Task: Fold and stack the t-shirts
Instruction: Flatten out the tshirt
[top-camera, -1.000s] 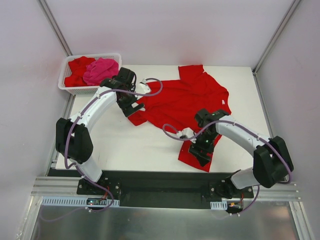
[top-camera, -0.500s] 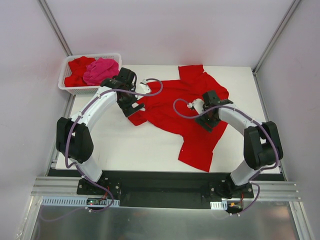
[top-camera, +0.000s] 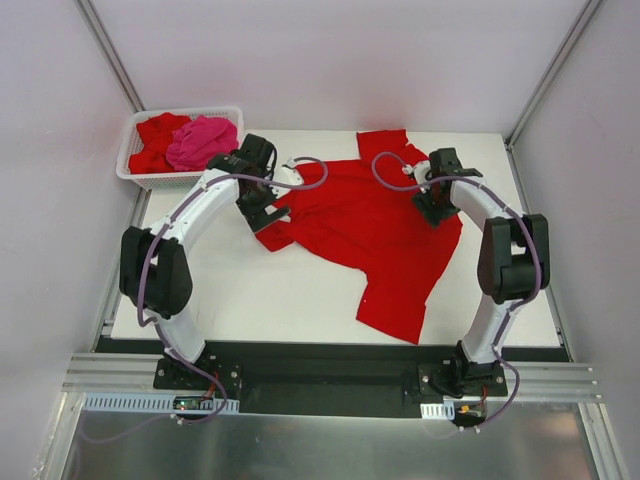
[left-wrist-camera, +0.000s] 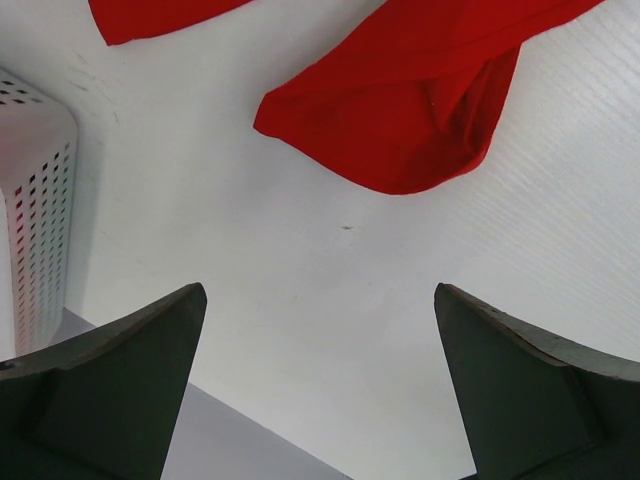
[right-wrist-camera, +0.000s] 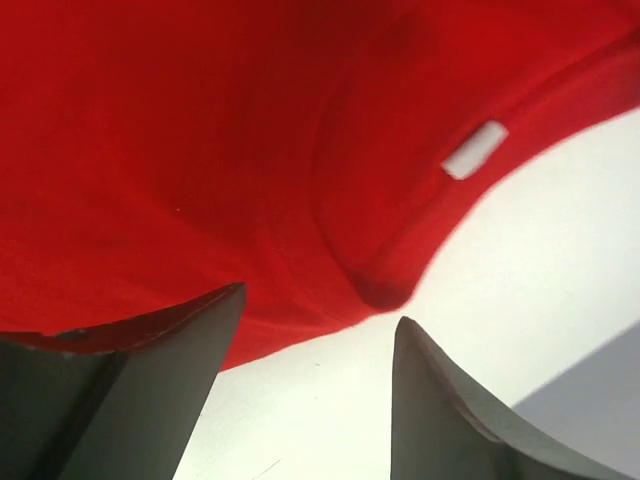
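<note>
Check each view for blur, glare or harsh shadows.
Top external: sharp, evenly lit, no glare on the white table. Left wrist: dark left fingers underlit, bright red cloth t-shirt crisp. Right wrist: right fingers likewise dark, white neck label distinct.

Top external: high and far, looking down over whole white flat tabletop, near edge at bottom of frame. Left wrist: close, facing down at hem of spread bright red cloth t-shirt, upper frame; white plastic lattice basket at left edge. Right wrist: very close over collar, small white label upper right. Shared: shirt in all three, basket in top and left wrist.
</note>
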